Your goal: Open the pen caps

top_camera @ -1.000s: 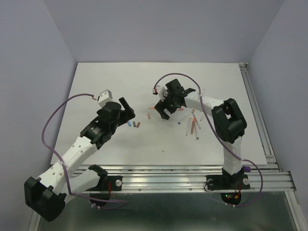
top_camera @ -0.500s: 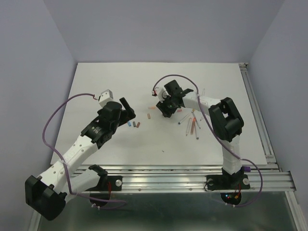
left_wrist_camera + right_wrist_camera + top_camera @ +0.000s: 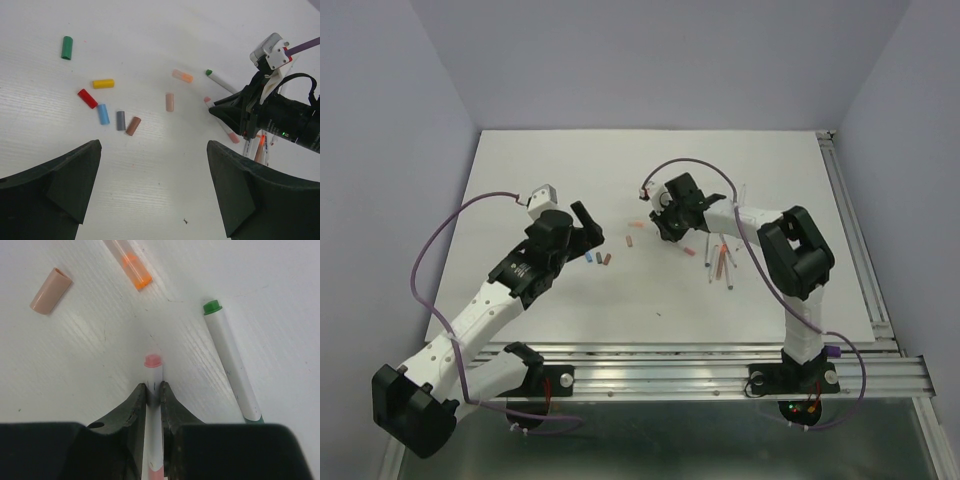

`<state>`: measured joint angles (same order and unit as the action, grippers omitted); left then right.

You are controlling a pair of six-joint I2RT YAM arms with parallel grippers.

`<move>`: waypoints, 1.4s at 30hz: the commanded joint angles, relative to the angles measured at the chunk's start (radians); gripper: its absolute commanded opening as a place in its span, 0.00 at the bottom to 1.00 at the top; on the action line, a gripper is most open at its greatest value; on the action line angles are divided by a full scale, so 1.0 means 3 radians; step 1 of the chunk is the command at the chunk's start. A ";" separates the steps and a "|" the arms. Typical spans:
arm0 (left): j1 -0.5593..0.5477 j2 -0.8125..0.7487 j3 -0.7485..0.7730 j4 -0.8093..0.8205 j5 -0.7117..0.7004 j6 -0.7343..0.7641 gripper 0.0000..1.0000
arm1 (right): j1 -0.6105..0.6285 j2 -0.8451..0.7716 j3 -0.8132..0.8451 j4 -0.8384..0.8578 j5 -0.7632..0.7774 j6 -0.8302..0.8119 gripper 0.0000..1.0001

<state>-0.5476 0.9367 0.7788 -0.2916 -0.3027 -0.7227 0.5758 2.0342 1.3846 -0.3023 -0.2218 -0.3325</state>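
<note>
The right gripper (image 3: 153, 395), near the middle of the table (image 3: 770, 160), is pinched tight on a white pink-tipped pen (image 3: 153, 371). A green-tipped pen (image 3: 232, 365) lies just beside it, an orange pen (image 3: 131, 264) cap ahead and more pens (image 3: 722, 262) toward the right edge, while the left gripper (image 3: 152, 147) hovers spread wide, holding nothing. The pen caps (image 3: 103, 114) lie flat, scattered between the two grippers left of the table's middle, the blue, grey and peach ones nearly parallel and the yellow cap (image 3: 103, 83) crosswise; the held pen runs along the fingers, pink end outward. The table is plain white, with a metal rail (image 3: 720, 350) along its near edge and pale lilac walls (image 3: 670, 60) around.
</note>
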 commanded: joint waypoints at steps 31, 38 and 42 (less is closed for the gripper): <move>-0.0726 0.0180 -0.0602 0.2046 0.1976 0.0267 0.92 | 0.0683 -0.2869 -0.2151 0.1401 0.2391 0.5060 0.01; -0.0757 0.0492 -0.0367 0.2025 0.1940 0.0379 0.88 | 0.0842 -0.2818 -0.1982 0.1131 0.2437 0.5153 0.01; -0.0757 0.0564 -0.0249 0.2010 0.2006 0.0440 0.86 | 0.0918 -0.2772 -0.1946 0.1141 0.2478 0.5234 0.01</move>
<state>-0.7689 1.1076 0.6388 0.2573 0.2817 -0.6350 0.8291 1.1938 0.7280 0.0479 0.4622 1.1919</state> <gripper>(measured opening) 0.862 0.183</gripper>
